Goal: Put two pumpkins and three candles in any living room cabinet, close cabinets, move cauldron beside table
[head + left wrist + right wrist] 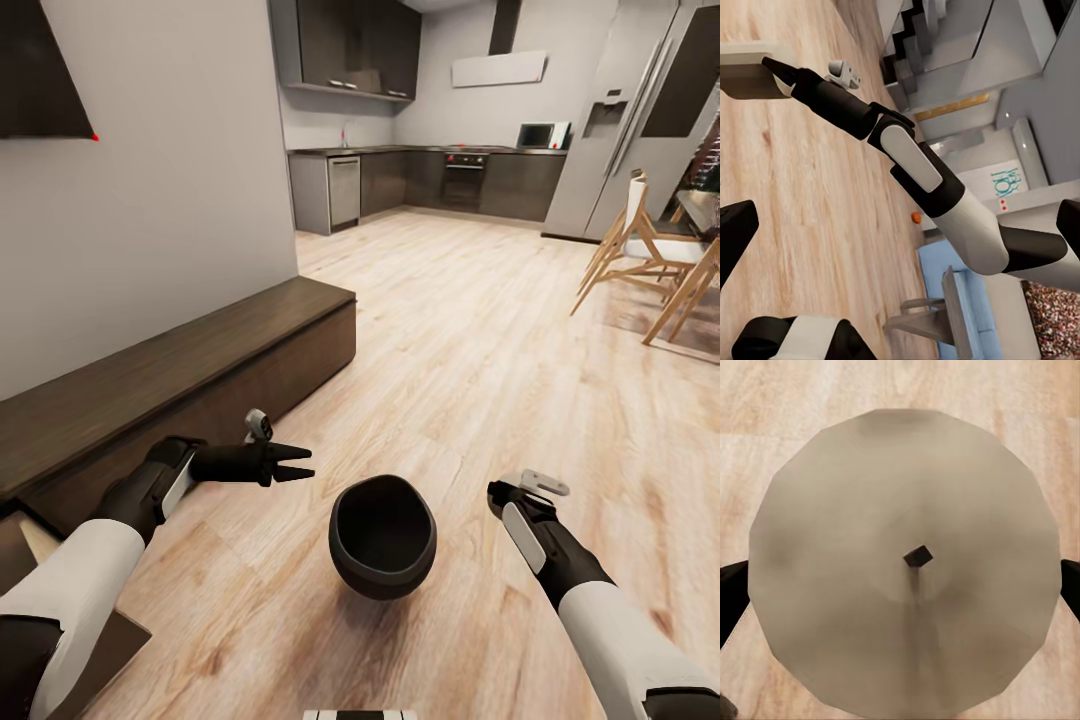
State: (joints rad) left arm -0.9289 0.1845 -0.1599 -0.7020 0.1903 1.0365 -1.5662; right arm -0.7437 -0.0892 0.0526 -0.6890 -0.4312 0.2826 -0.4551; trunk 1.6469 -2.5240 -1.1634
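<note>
Black and matte, the cauldron (pixel 382 535) sits on the pale wood-plank floor (pixel 480 360) right in front of the robot, between the two arms, its bulging belly rounded and its wide mouth facing up. Left gripper (pixel 294 463) hangs just beside it on the cabinet side, its dark pointed fingers slightly apart with nothing between them. Right gripper (pixel 497 492) is turned downward beyond the cauldron's other side, and the head view does not let me tell whether it is apart or together; the right wrist view looks straight down on a round, faceted beige candle (pixel 900 562) with a short dark wick, with dark fingertips (pixel 731 585) at either edge of the picture, wide apart. Along the grey wall runs the long, low cabinet (pixel 180 370), dark brown wood with a flat top and square end, one front swung out near the left arm. Open floor stretches ahead to the kitchen, with light wooden chairs (pixel 640 250) standing off to the right. In the left wrist view a small orange pumpkin (pixel 916 217) lies far off on the floor
</note>
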